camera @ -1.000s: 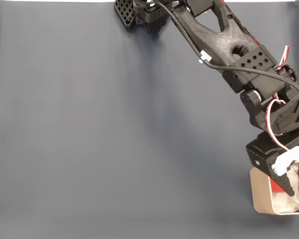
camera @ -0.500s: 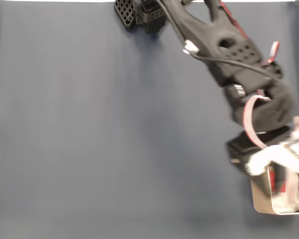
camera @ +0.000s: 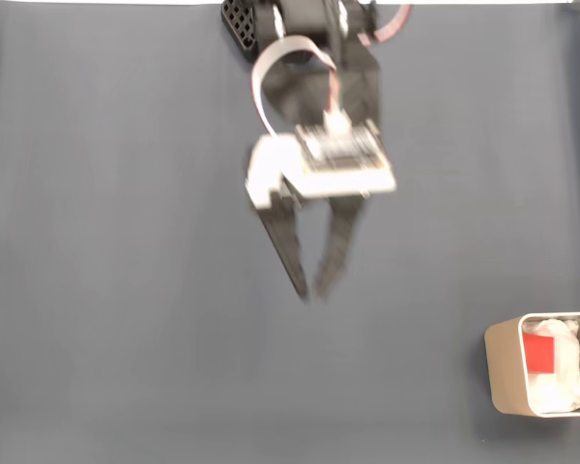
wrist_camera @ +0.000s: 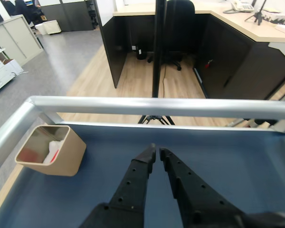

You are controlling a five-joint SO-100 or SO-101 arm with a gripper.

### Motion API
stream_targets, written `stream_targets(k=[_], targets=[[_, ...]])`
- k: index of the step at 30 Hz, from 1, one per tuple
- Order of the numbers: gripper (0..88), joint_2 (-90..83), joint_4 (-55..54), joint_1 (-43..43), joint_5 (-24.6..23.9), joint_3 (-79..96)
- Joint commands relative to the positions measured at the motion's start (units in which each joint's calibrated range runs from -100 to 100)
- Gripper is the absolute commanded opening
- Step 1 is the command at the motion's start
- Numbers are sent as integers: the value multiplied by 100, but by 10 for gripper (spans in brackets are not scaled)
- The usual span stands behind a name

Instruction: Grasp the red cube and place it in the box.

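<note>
In the box (camera: 503, 372): red cube (camera: 537, 352) on white padding (camera: 561, 387) | fingers (camera: 309, 290) closed, empty.

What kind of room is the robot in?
Probably an office. The wrist view shows a black office chair, long desks with a phone, and grey cabinets beyond the blue table.

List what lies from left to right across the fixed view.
Gripper with its white camera board, above the blue mat → box at the right edge → red cube inside the box, on the white padding.
</note>
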Motion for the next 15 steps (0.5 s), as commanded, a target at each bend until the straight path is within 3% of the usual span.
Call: stream_targets(k=[1, 9, 15], targets=[[0, -1843, -90, 150, 5, 1743], [0, -5378, 770, 135, -39, 5329], [0, -6435, 1664, 164, -112, 6561]])
